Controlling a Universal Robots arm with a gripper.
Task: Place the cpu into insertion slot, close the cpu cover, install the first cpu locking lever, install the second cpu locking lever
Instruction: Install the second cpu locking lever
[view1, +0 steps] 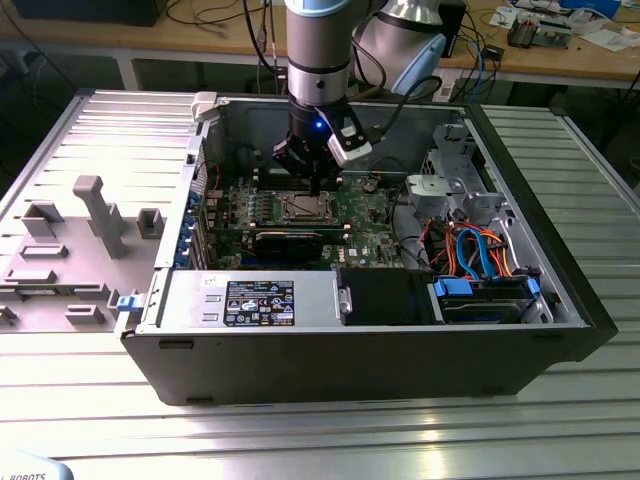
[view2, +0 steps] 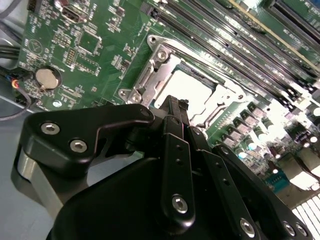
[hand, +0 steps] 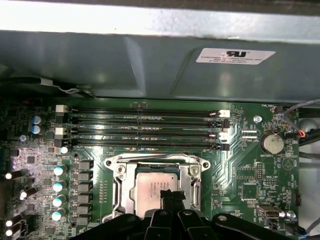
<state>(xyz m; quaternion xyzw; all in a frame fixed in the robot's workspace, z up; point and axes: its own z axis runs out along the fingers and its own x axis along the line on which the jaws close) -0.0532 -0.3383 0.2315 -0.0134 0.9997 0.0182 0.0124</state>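
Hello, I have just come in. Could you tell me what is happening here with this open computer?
A robot arm is working inside an open computer case that lies on a metal table. Its gripper is down at the chip, which sits in the socket on the green board. In both wrist views the fingertips meet at the edge of the chip's silvery top. The metal frame around the socket is folded over the chip.
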